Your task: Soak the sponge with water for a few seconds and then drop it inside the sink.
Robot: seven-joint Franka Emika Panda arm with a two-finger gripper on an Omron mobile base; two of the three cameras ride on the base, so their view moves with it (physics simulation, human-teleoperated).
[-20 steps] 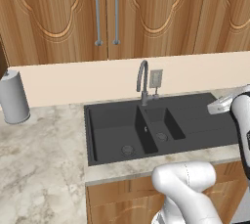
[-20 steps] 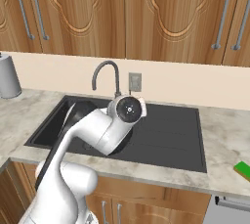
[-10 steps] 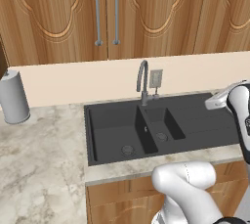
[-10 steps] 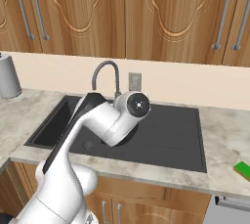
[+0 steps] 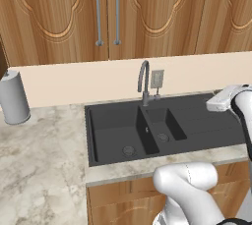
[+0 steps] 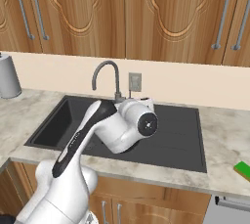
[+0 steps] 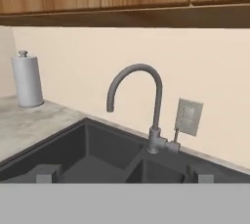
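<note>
The green sponge (image 6: 242, 169) lies flat on the counter at the far right, near the front edge and right of the dark grey sink (image 6: 185, 130). My gripper (image 7: 122, 174) is open, its two tips wide apart with nothing between them. It hovers over the sink (image 7: 73, 145) and faces the curved grey faucet (image 7: 146, 86). In the left base view the white hand (image 5: 224, 101) hangs above the sink's right end (image 5: 206, 121), well away from the sponge. Water is out of view at the spout.
A grey paper towel roll (image 5: 14, 97) stands on the marble counter at the far left. A wall outlet (image 7: 188, 116) sits just right of the faucet (image 5: 143, 81). Wooden cabinets hang above the backsplash. My own arm (image 6: 122, 130) crosses in front of the sink.
The arm's wrist has swung to the right and a little lower over the sink. The jaws stay open. Sponge and cameras have not moved.
</note>
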